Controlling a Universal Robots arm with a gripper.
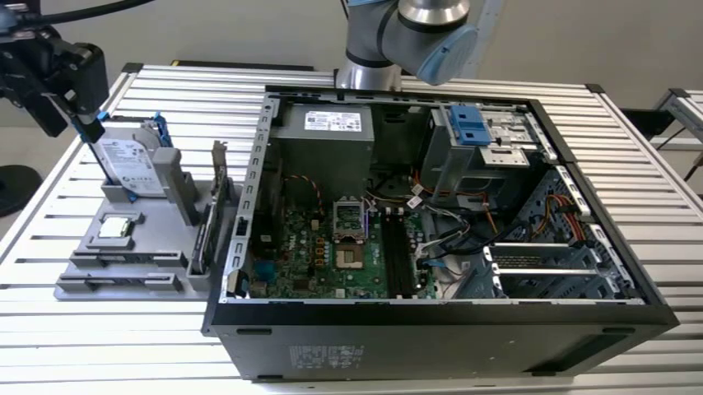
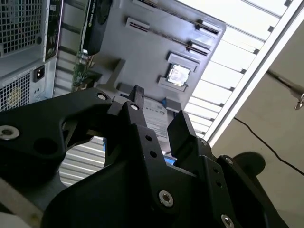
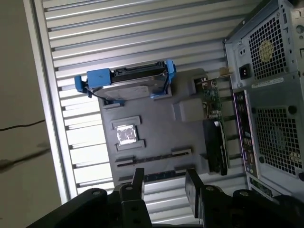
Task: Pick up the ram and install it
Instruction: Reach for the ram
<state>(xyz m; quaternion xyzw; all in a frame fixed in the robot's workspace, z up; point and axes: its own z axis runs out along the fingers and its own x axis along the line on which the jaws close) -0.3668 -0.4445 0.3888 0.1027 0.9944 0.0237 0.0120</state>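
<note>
End effector (image 3: pixel 165 186) open, empty, near hard drive; ram (image 3: pixel 164 175) likely light, stiff, fragile, so best pinched mid-length across flat faces

An open computer case (image 1: pixel 439 329) lies on a slatted table (image 1: pixel 648 177). Beside it, a grey holder (image 1: pixel 115 280) carries a hard drive (image 1: pixel 130 169), a chip (image 1: pixel 115 231) and an expansion card (image 1: pixel 223 202).

The exterior view's left edge cuts off the claw (image 1: pixel 68 123); in the second wrist view it hides most of the hard drive (image 2: pixel 153 121).
</note>
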